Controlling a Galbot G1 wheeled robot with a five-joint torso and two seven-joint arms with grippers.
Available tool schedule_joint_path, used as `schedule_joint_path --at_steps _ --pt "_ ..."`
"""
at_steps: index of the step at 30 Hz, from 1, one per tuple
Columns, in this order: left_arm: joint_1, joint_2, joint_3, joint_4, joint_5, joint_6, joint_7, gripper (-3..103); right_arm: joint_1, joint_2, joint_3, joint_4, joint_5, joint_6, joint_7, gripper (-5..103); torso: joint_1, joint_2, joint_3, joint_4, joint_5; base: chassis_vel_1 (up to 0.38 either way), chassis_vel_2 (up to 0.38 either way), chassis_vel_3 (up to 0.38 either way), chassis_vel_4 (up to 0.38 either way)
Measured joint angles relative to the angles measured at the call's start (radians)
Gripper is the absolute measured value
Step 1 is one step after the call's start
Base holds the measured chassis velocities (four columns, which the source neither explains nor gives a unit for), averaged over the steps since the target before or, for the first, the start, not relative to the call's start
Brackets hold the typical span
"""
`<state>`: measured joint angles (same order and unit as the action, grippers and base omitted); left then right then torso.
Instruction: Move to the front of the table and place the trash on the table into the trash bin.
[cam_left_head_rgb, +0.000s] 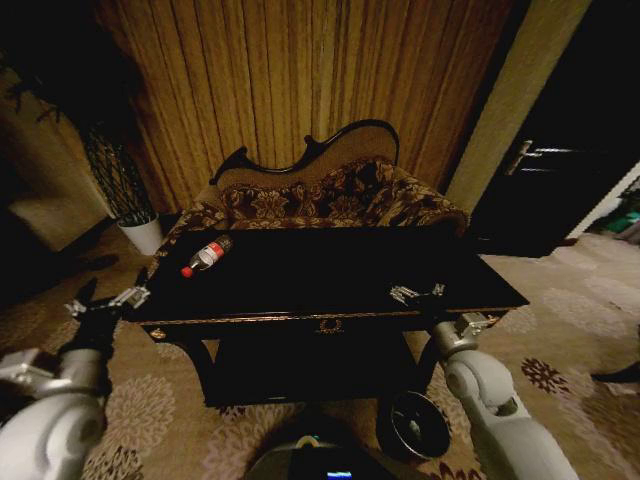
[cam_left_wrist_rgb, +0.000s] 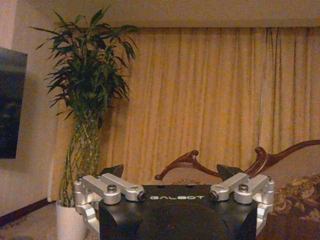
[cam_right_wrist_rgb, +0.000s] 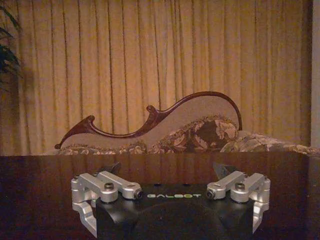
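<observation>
Glossy black table with thin gold trim; clear plastic bottle, red cap and label, lying on it. Shiny inside to the dark bin. Bare silvery metal on both grippers, left and right, over matt black housings. Floral woven cloth on the sofa, frame of polished dark wood. Pleated cloth curtain; patterned carpet

You are looking at a dim, warmly lit room where the curtain is glowing amber, the far corners are sinking into black shadow, and the glossy table is giving off only faint reflections.
</observation>
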<state>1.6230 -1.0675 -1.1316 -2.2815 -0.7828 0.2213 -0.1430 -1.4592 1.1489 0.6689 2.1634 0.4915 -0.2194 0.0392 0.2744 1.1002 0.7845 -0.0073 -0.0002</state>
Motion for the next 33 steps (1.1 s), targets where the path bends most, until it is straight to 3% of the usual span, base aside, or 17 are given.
schedule_joint_path --at_steps 3,5,7,13,15,16,19,30,33 --pt "-0.071 0.097 0.017 0.050 -0.092 0.056 -0.004 100 0.007 0.008 -0.010 -0.007 -0.007 -0.001 0.001 100 0.000 0.000 0.000 0.0001 -0.0001 0.000 0.000 0.000 0.000" --pt "-0.082 0.107 0.023 0.054 -0.106 0.064 -0.005 100 0.009 0.010 -0.012 -0.008 -0.010 -0.001 0.001 100 0.000 0.000 0.000 0.0001 -0.0001 0.000 0.000 0.000 0.000" --pt "-0.145 0.163 0.060 0.084 -0.163 0.110 0.001 100 0.014 0.016 -0.023 -0.013 -0.019 -0.002 0.001 100 0.000 0.000 0.000 -0.0001 0.0002 0.000 0.000 0.000 0.000" --pt "-0.229 0.228 0.110 0.171 -0.196 0.140 0.038 100 0.013 0.018 -0.024 -0.015 -0.025 -0.003 0.001 100 0.000 0.000 0.000 -0.0001 0.0002 0.000 0.000 0.000 0.000" --pt "-0.272 0.268 0.136 0.223 -0.215 0.185 0.044 100 0.007 0.018 -0.017 -0.016 -0.027 -0.003 0.002 100 0.000 0.000 0.000 0.0000 -0.0001 0.000 0.000 0.000 0.000" --pt "-0.272 0.268 0.136 0.223 -0.215 0.185 0.044 100 0.007 0.018 -0.017 -0.016 -0.027 -0.003 0.002 100 0.000 0.000 0.000 0.0000 -0.0001 0.000 0.000 0.000 0.000" --pt "-0.322 0.306 0.175 0.265 -0.235 0.263 0.052 100 0.002 0.019 -0.013 -0.017 -0.030 -0.004 0.006 100 0.000 0.000 0.000 0.0001 -0.0001 0.000 0.000 0.000 0.000" --pt "-0.499 0.351 0.345 0.320 -0.246 0.318 0.035 100 0.005 0.026 -0.018 -0.015 -0.031 -0.008 0.028 100 0.000 0.000 0.000 -0.0002 0.0001 0.000 0.000 0.000 0.000" --pt "-0.541 0.364 0.386 0.322 -0.234 0.364 0.013 100 0.006 0.020 -0.014 -0.015 -0.029 -0.009 0.030 100 0.000 0.000 0.000 -0.0001 0.0002 0.000 0.000 0.000 0.000"
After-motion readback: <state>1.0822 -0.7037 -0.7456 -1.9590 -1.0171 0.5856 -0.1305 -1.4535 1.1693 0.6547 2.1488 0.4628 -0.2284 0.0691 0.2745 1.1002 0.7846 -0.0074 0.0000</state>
